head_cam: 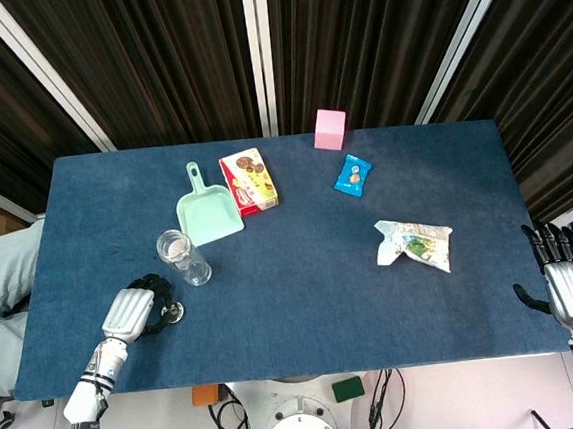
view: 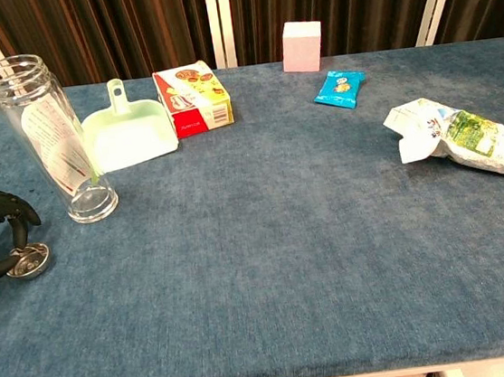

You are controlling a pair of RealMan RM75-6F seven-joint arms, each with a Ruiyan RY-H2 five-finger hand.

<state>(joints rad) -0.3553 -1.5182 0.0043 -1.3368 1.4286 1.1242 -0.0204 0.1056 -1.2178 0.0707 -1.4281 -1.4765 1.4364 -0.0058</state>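
At the lower left of the head view, the left hand (head_cam: 134, 311) rests on the blue cloth-covered table (head_cam: 304, 303), fingers curled around a small round metal lid (head_cam: 173, 311) that lies flat on the cloth. The chest view shows the lid (view: 29, 262) pinched between the dark fingertips (view: 18, 215), so the hand has hold of it, closed until the fingertips nearly meet.

Just above and to the right of the lid in the head view stands the clear cylindrical glass jar (head_cam: 183, 258), upright, long axis vertical, mouth open upward. The chest view shows a printed label inside the jar (view: 51, 139); whether it holds anything else cannot be told. Jar and lid sit near each other but apart.

The right hand (head_cam: 571, 285) hangs at the lower right edge of the table, fingers extended and apart, holding nothing, well apart from the jar. The left hand is by far the nearer.

Elsewhere:
- pale green plastic dustpan (head_cam: 207, 212), nothing visible in it
- red biscuit box (head_cam: 248, 181), beside the dustpan
- pink cube (head_cam: 329, 129)
- blue snack packet (head_cam: 352, 176)
- white and green crumpled bag (head_cam: 415, 244)
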